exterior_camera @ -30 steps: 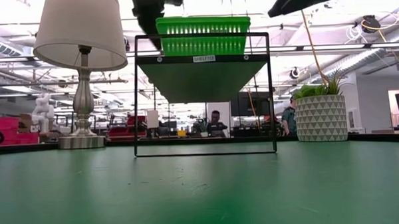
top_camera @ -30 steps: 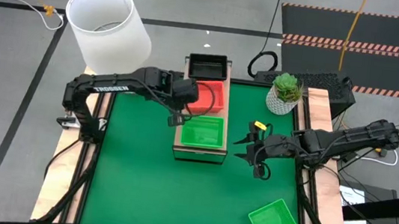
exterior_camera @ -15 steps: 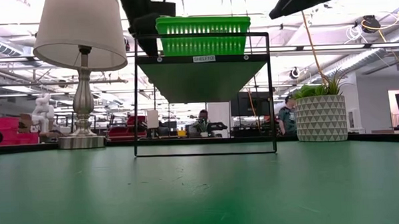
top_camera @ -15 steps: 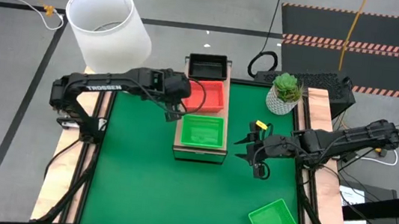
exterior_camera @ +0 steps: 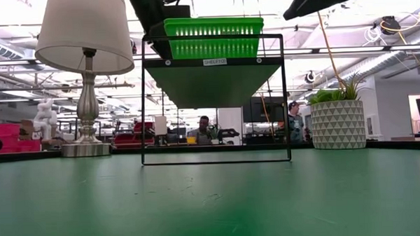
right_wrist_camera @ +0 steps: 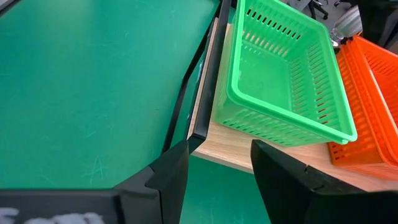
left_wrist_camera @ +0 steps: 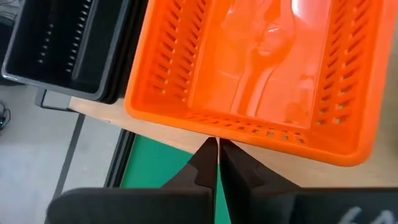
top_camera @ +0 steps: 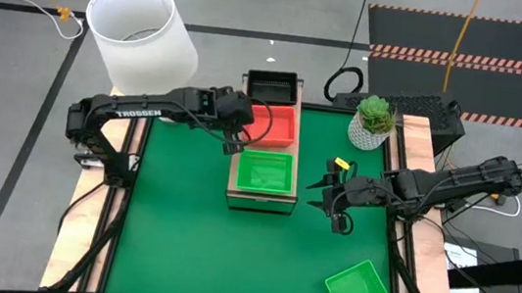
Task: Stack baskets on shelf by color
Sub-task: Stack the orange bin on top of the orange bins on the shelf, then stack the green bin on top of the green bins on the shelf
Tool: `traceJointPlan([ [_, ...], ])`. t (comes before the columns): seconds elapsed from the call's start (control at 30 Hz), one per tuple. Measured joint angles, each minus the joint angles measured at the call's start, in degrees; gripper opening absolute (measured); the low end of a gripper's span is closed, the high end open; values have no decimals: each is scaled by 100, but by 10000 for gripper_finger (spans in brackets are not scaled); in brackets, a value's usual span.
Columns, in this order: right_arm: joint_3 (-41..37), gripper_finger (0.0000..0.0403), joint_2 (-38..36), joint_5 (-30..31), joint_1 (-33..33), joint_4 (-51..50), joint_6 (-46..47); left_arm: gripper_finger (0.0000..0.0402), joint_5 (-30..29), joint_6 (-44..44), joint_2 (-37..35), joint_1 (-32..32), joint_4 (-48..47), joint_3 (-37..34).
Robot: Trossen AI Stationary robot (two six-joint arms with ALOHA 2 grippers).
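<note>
On the shelf (top_camera: 260, 198) three baskets stand in a row on their bottoms: a black one (top_camera: 272, 87) at the far end, an orange-red one (top_camera: 275, 124) in the middle and a green one (top_camera: 266, 172) at the near end. A second green basket (top_camera: 356, 288) lies on the table near its right front corner. My left gripper (top_camera: 235, 144) is shut and slants down at the orange-red basket's left wall (left_wrist_camera: 249, 127). My right gripper (top_camera: 326, 198) hangs open to the right of the shelf, holding nothing. My left gripper (left_wrist_camera: 218, 149) has its shut fingertips right at the foot of the orange-red basket's left wall (left_wrist_camera: 217, 132), coming from the table's left and slanting down. I cannot tell whether they touch it. The basket rests flat on the shelf.
A white-shaded lamp (top_camera: 142, 36) stands at the far left and a potted plant (top_camera: 372, 120) at the far right. Pale wooden planks (top_camera: 417, 145) run along the table's sides. Green table (top_camera: 181, 246) lies free in front of the shelf.
My left arm has drawn back toward the table's left. Its gripper has come off the orange-red basket's top, sunk a little and tipped further down beside that basket's left wall. The baskets have kept their places.
</note>
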Motion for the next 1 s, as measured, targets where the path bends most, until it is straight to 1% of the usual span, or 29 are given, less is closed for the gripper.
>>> traceJointPlan([
  [0.2,0,169,0,2,0,0,2,26,-19,9,0,42,18,0],
  [0.5,0,169,0,2,0,12,64,3,-207,66,0,48,160,0],
  [0.63,0,169,0,2,0,124,121,14,-179,131,0,46,359,2],
  [0.8,0,169,0,2,0,195,122,29,-191,166,0,48,364,2],
  [0.87,0,169,0,2,0,194,140,30,-272,149,-24,46,311,2],
  [1.0,0,169,0,2,0,171,306,30,-474,-73,-294,31,148,2],
])
